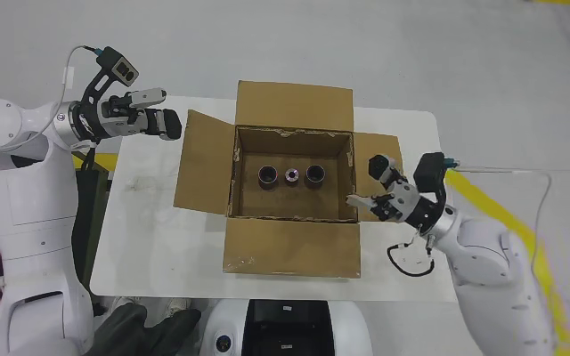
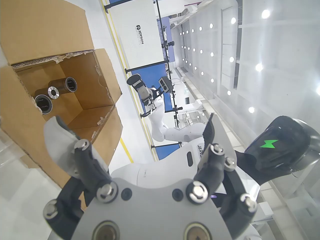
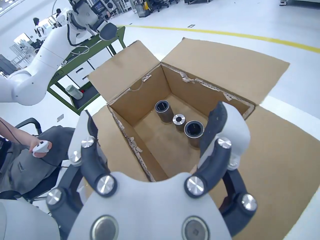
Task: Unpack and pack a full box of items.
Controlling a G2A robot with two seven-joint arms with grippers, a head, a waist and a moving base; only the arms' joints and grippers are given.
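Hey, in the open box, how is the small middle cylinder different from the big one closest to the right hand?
The middle cylinder is clearly narrower than the big cylinder. The middle cylinder has a bright silver top with a small central hole, while the big cylinder's top is a wide, dark open bore. Both stand upright in one row on the floor of the box, and both have dark sides.

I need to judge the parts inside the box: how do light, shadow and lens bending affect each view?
Top view: even light; the box interior is shaded, yet the three cylinders stand out. Left wrist view: ceiling lamps glare behind the left claw. Right wrist view: the yellow floor line bows; cylinders well lit.
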